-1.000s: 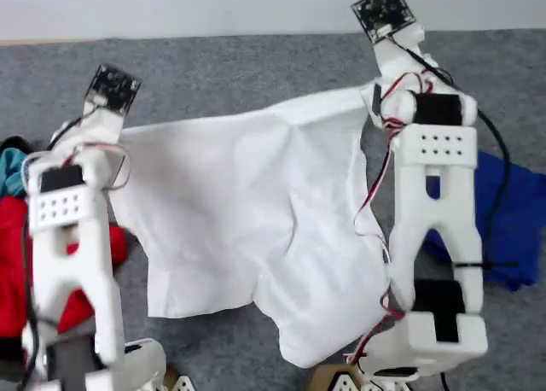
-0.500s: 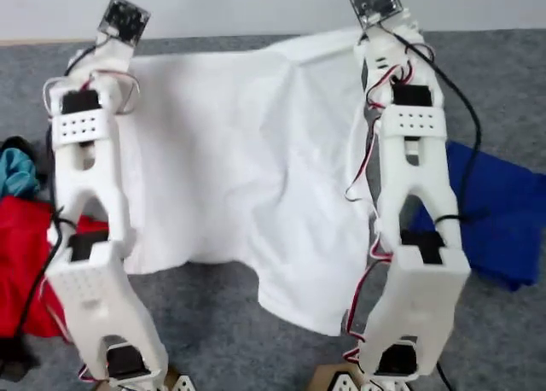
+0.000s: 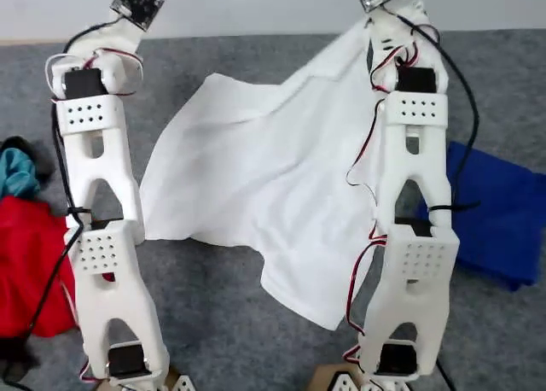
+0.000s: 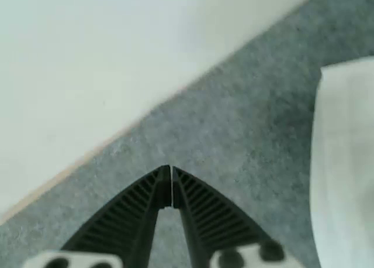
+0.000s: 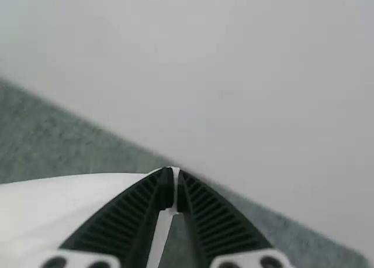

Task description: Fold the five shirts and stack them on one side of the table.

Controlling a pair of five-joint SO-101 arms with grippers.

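Rumpled white shirt (image 3: 256,177) (corner lifted) pinched in right gripper (image 5: 175,180); left gripper (image 4: 170,177) closed, empty.

Plain white shirt (image 3: 247,169), blue shirt (image 3: 503,216), red shirt (image 3: 26,263)

From my station I see a bench covered in grey, carpet-like fabric (image 3: 222,323) that runs across the whole working area. Along its far edge lies a thin tan strip (image 4: 87,157), and directly behind that stands a plain pale wall (image 3: 256,7).
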